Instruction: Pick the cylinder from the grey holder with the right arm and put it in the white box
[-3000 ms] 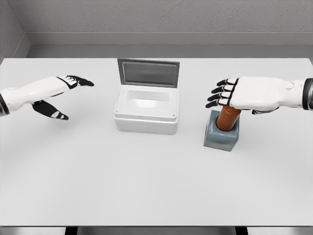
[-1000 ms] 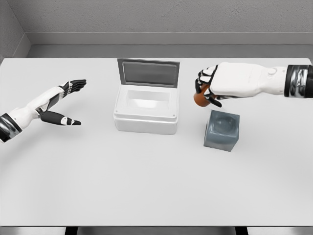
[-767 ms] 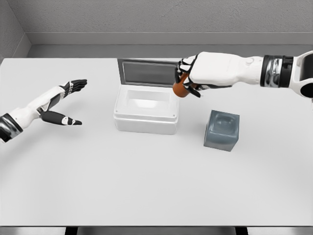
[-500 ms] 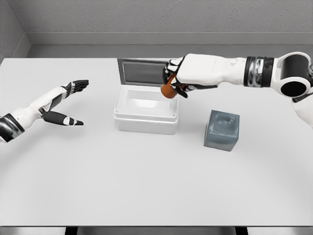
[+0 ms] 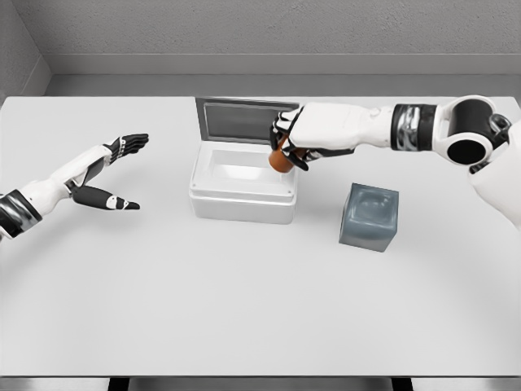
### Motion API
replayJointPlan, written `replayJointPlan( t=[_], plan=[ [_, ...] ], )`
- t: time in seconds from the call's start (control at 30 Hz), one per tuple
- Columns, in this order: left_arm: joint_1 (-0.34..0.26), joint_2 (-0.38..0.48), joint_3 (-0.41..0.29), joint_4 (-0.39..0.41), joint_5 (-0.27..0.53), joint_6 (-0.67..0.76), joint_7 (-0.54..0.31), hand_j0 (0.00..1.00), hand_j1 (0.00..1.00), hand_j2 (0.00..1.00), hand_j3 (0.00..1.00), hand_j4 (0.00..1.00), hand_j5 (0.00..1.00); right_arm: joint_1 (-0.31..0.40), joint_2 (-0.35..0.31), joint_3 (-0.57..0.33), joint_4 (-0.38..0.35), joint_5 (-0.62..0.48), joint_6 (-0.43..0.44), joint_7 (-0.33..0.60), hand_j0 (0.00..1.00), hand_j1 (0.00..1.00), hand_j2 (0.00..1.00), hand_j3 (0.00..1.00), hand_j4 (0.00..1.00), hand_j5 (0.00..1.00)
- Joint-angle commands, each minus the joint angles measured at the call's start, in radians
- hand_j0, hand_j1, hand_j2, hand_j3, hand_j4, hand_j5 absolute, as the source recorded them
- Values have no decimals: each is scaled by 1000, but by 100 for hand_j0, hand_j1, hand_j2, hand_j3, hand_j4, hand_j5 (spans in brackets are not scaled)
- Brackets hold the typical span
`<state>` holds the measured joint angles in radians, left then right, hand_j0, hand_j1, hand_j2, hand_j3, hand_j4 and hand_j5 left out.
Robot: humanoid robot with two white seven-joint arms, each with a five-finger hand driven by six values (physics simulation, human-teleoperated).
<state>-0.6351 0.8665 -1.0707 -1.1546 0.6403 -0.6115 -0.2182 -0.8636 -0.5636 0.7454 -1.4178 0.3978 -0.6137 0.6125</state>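
The orange-brown cylinder [image 5: 280,160] is mostly hidden from you: only its rounded lower end shows below the curled fingers [image 5: 285,130] of the right hand [image 5: 305,138], which is closed around it. It hangs in the air over the right side of the white box [image 5: 242,187], just above the rim near the box's far right corner, and you cannot tell how much of its length sits inside the palm. The box's grey-lined lid [image 5: 247,120] stands open on the far side, and the hand covers the lid's right edge. The right arm reaches in from the right, its shoulder and upper part cut off by the picture's edge.

To the right of the box, a little nearer to you, the grey holder [image 5: 369,217] stands on the white table [image 5: 244,309] with its round socket showing and nothing in it.

Your left hand [image 5: 102,175] hovers above the table well left of the box, fingers stretched out straight and thumb spread apart, holding nothing; its forearm is cut off at the left edge.
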Motion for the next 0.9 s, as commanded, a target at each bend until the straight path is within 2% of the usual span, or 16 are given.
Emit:
replayJointPlan(
  t=[0.0, 0.6, 0.63, 0.67, 0.87],
  plan=[
    [0, 0, 1, 0, 6, 1, 0, 100, 100, 100, 100, 100, 100, 0, 1, 6, 11, -2, 3, -2, 10, 10, 10, 10, 10, 10],
    [2, 0, 1, -4, 4, 1, -7, 100, 100, 100, 100, 100, 100, -2, 21, 12, 27, 19, 3, -2, 13, 13, 13, 13, 13, 13],
    [2, 0, 1, -4, 4, 1, -7, 100, 100, 100, 100, 100, 100, -2, 22, 12, 27, 19, 3, -2, 24, 24, 24, 24, 24, 24],
    [2, 0, 1, -4, 4, 1, -7, 100, 100, 100, 100, 100, 100, -2, 22, 12, 25, 24, 3, -2, 98, 98, 98, 98, 98, 98],
    [2, 0, 0, -5, 2, 1, -7, 100, 100, 100, 100, 100, 100, -3, 21, 8, 22, 29, 3, -2, 100, 100, 100, 100, 100, 100]
  ],
)
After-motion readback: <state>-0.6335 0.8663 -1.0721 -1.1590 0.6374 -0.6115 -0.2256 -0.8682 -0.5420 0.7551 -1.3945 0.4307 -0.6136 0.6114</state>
